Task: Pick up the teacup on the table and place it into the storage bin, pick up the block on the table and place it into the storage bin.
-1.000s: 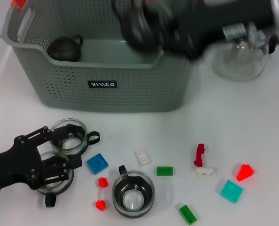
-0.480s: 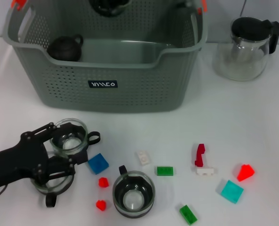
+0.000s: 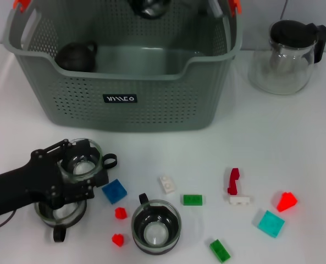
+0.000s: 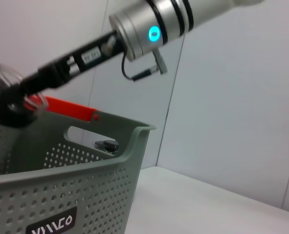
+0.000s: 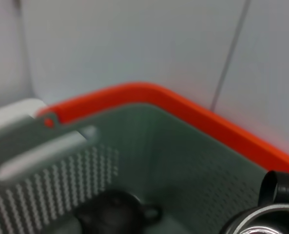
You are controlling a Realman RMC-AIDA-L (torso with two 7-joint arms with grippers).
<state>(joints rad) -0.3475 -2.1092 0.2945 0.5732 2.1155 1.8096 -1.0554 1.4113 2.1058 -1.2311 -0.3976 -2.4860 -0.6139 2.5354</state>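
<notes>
In the head view, a glass teacup (image 3: 149, 6) is carried over the grey-green perforated storage bin (image 3: 130, 102) by the right pincer, barely seen; release is judged next. The left pincer (image 3: 77, 176), jaws spread, hovers above a glass teacup with a black handle (image 3: 81, 160) on the white counter (image 3: 294, 143). Three cups and ten blocks are counted there. The left wrist view shows the right arm over the bin; the right wrist view shows a held cup's rim (image 5: 263, 222) above a dark teapot (image 5: 112, 214).

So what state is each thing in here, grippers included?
storage bin: upright on the table, dark teapot inside.
right gripper: above the bin, shut on the held teacup.
left gripper: low over the table, open, hovering above the left teacups.
front teacup: upright, free.
glass pitcher: upright, lid on.
blue block: flat on the table, untouched.
</notes>
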